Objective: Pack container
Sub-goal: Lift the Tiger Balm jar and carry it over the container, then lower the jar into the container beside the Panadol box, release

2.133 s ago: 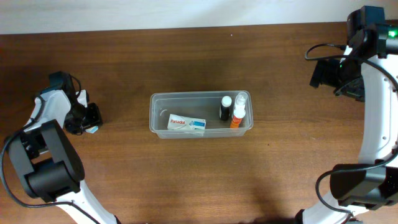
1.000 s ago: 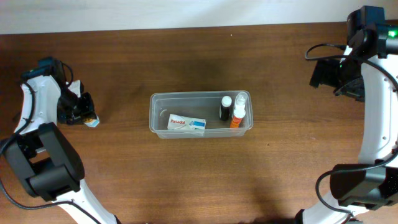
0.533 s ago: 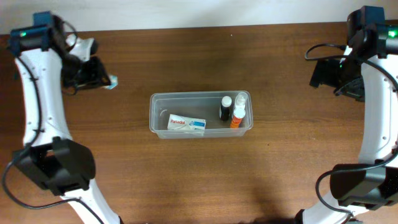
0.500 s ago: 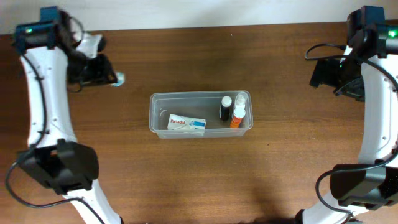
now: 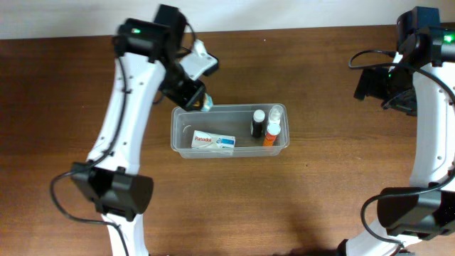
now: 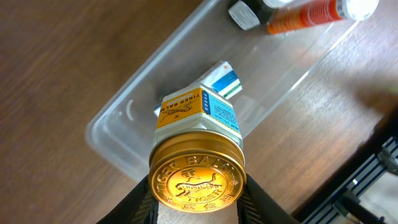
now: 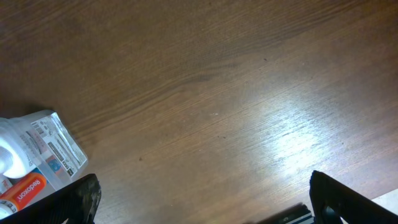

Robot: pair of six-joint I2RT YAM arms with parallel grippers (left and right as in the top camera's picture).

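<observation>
The clear rectangular plastic container lies lengthwise, left to right, at the centre of the brown wooden table. Inside it, the white cardboard tablet box lies flat in the left half, toward the near wall. Three bottles occupy the right end. The white-capped dark bottle is leftmost, the orange spray bottle is just beside it on the right, and the clear white-labelled bottle is behind the orange one, in the far right corner. The left gripper clamps the gold-lidded glass jar above the container's far rim, left of centre. The right gripper sits well apart to the right, over the table, fingers spread.
</observation>
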